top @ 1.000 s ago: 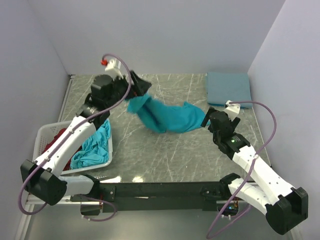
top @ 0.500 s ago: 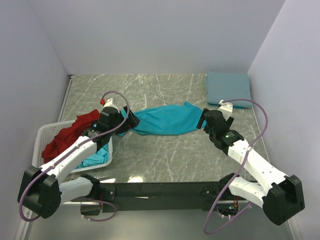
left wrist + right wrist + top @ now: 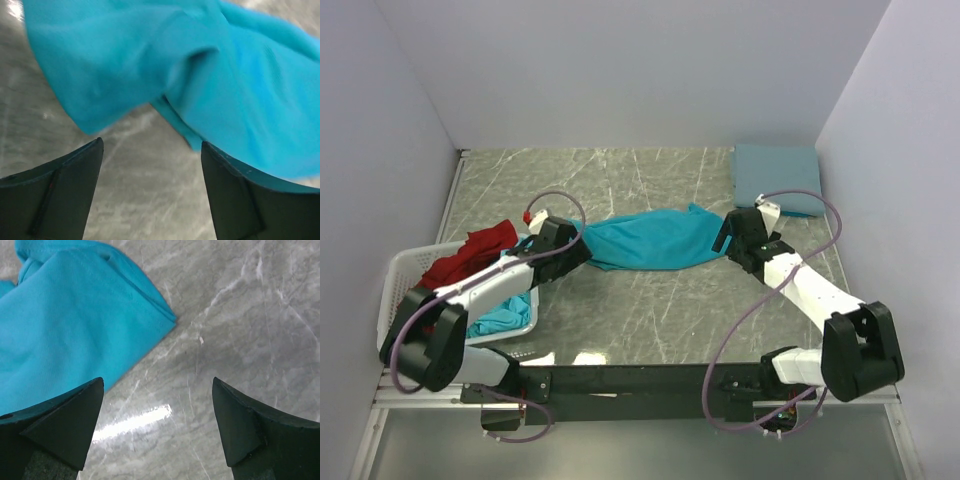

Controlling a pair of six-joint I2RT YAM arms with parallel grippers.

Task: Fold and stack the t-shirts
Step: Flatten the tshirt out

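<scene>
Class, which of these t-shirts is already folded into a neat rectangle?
The dull grey-blue fabric t-shirt at the far right. The bright teal t-shirt lies stretched out unfolded; the red one is heaped on the white plastic lattice basket.

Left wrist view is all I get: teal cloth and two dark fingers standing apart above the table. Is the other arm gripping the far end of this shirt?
Observer: No. The right gripper is open over the table. The teal shirt has a corner lying just ahead of its fingers, ungripped.
Operator: Is the shirt spread out?
Observer: Mostly. It lies stretched sideways across the middle of the table, bunched at its left end.
Operator: Anything folded already?
Observer: Yes, a grey-blue shirt lies folded in the far right corner.
Operator: What is waiting?
Observer: A red shirt and a second teal shirt sit in the white basket on the left.
</scene>
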